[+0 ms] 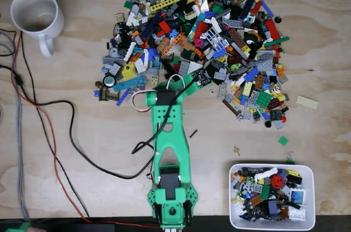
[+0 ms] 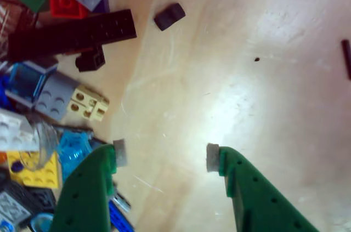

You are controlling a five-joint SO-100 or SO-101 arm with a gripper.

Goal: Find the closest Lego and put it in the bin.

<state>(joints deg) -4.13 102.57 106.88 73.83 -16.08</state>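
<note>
Even bright light, wrist view blurry, glare

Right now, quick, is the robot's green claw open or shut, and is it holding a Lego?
Gripper: open, holding nothing; bare wood shows between its fingertips.

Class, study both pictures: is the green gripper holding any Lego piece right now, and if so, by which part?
Nothing is held. In the wrist view the green two-finger gripper stands open, with bare wooden table between its grey pads; the loose Lego pile lies beside it.
</note>
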